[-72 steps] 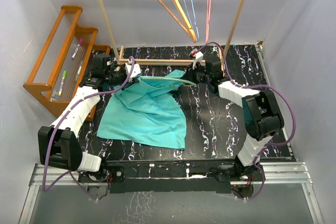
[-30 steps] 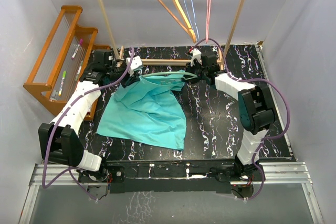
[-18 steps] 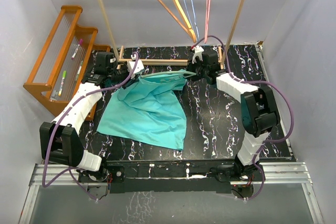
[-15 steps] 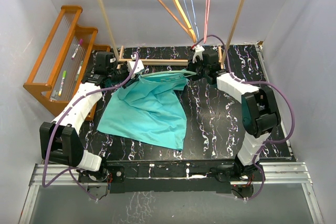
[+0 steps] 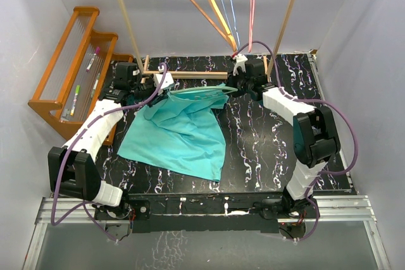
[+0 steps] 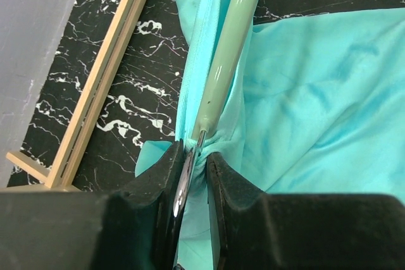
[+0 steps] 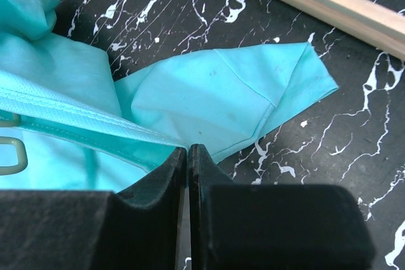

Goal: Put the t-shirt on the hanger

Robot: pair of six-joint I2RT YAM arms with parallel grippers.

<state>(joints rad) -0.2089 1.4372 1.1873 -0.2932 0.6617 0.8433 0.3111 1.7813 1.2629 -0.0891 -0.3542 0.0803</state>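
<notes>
1. t-shirt (image 5: 180, 134) spread over the left-centre tabletop (image 5: 266, 131), far edge raised between both arms; bare marbled surface lies to its right.
2. left end effector (image 6: 195, 175) nearly closed, pinching the metal hook at the end of the hanger (image 6: 231, 49) bar.
3. right end effector (image 7: 188, 162) fully closed on the t-shirt's edge.
4. wooden rack (image 5: 53, 60), left of the tabletop, holds markers (image 5: 92, 60).

- Two arms, the left arm (image 5: 95, 128) and the right arm (image 5: 280, 102), in smooth white shells.
- Big, round black joints between the white parts.
- A thin purple cable (image 5: 53, 197) looping along each arm.
- A small white box (image 5: 159, 80) near each wrist.
- Left gripper (image 6: 195, 156): two thick, dull black fingers (image 6: 158, 175) with rounded edges.
- Right gripper (image 7: 188, 156): two flat fingers in the same dull black.
</notes>
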